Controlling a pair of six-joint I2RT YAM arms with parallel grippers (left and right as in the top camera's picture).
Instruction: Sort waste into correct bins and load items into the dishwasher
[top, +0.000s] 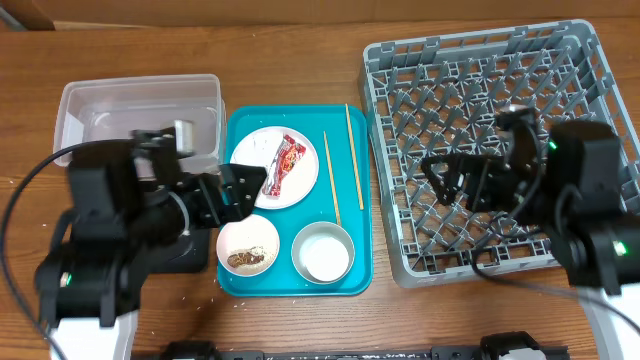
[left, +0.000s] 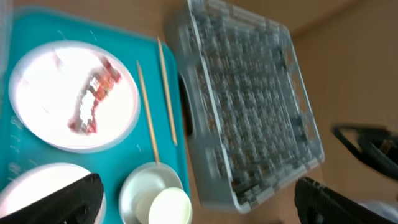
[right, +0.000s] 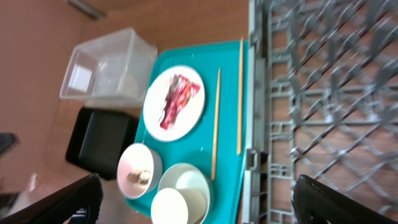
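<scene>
- Most of the black tray (top: 192, 256) hides under the left arm (top: 110, 205).
- Left gripper (top: 252, 193) hovers centre-left, jaws wide, empty.
- Right gripper (top: 440, 180) over the rack (top: 400, 90), likewise spread, empty.

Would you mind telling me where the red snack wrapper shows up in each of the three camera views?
Overhead: the wrapper is left of centre, on the large white plate on the teal tray.
Left wrist: the wrapper is at upper left, blurred, on the same plate.
Right wrist: the wrapper is left of centre, on the plate.
Shared landmark: the two chopsticks lie just right of the plate in every view.
</scene>
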